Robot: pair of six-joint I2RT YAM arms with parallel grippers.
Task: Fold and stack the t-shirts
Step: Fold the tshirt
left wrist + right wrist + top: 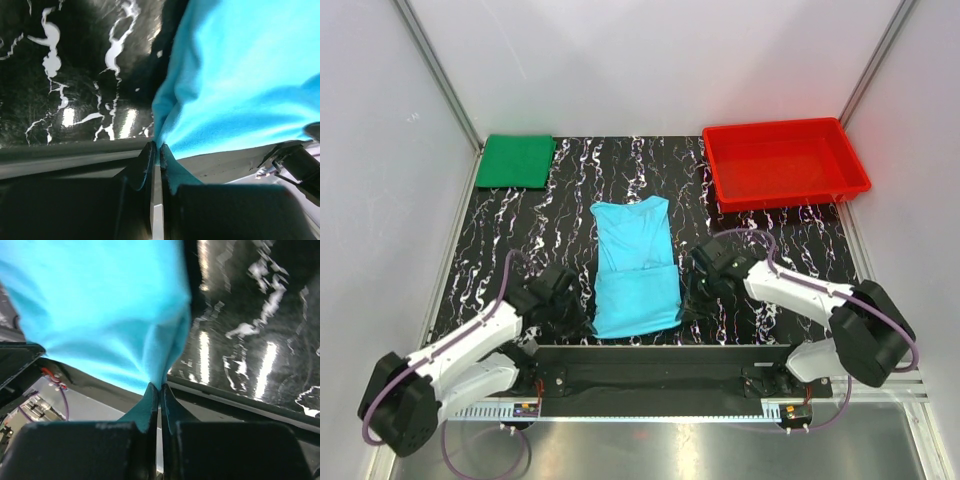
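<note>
The cyan-blue t-shirt lies mid-table on the black marbled table, its near corners pinched tight by the left gripper and the right gripper, well apart from the folded dark green t-shirt far left and the red plastic tray far right.

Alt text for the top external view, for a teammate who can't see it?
The left gripper and right gripper pinch opposite sides of a cyan t-shirt on the table. A folded green t-shirt lies far left; a red tray sits far right.
</note>
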